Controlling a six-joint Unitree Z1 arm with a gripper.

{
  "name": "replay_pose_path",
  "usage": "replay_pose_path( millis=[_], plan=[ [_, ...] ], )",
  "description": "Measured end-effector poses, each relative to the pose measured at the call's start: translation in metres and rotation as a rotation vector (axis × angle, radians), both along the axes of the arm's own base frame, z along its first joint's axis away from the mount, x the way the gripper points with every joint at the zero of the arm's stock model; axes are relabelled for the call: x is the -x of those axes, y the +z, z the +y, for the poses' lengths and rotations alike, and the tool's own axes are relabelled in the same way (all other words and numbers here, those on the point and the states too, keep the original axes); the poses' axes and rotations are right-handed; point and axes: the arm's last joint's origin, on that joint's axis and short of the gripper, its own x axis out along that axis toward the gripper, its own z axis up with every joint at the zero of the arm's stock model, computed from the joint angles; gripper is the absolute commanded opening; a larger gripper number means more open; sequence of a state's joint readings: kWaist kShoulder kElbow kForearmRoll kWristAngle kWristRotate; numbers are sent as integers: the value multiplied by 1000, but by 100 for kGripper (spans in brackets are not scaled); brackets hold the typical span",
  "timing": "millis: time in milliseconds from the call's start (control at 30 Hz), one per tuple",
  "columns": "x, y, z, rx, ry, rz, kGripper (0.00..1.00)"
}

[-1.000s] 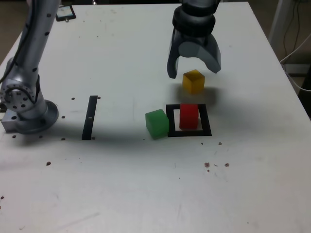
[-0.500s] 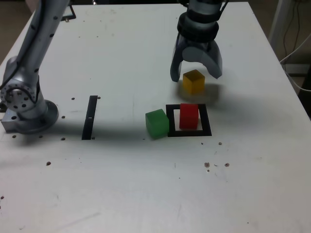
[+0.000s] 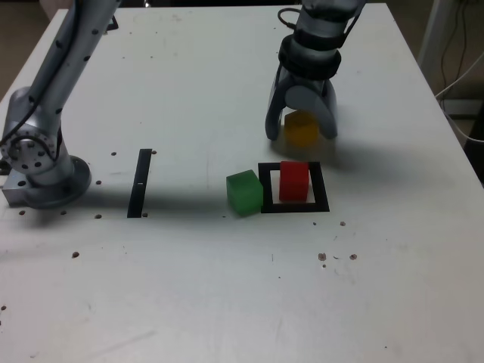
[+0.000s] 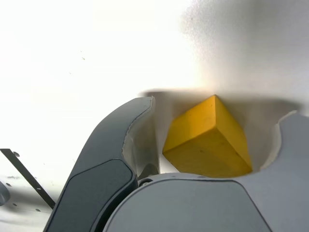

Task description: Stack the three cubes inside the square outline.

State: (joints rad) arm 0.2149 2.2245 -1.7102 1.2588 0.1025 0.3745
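Exterior view: three cubes (image 3: 294, 182), one square outline (image 3: 321, 187), one tool (image 3: 302, 130).

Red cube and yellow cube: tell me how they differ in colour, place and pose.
The red cube is red; the yellow cube is orange-yellow. The red one sits inside the black outline; the yellow one lies outside it, between the open gripper's jaws. In the exterior view, the red one looks roughly square to the outline, the yellow one turned.
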Motion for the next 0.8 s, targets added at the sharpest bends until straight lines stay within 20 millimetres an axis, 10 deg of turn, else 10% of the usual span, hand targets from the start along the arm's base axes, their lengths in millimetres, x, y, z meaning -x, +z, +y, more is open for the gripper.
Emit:
replay_pose_path(
  millis=[500, 800],
  plan=[
    [-5, 6, 1, -12, -10, -29, 27],
    [-8, 11, -5, -6, -24, -30, 26]
  ],
)
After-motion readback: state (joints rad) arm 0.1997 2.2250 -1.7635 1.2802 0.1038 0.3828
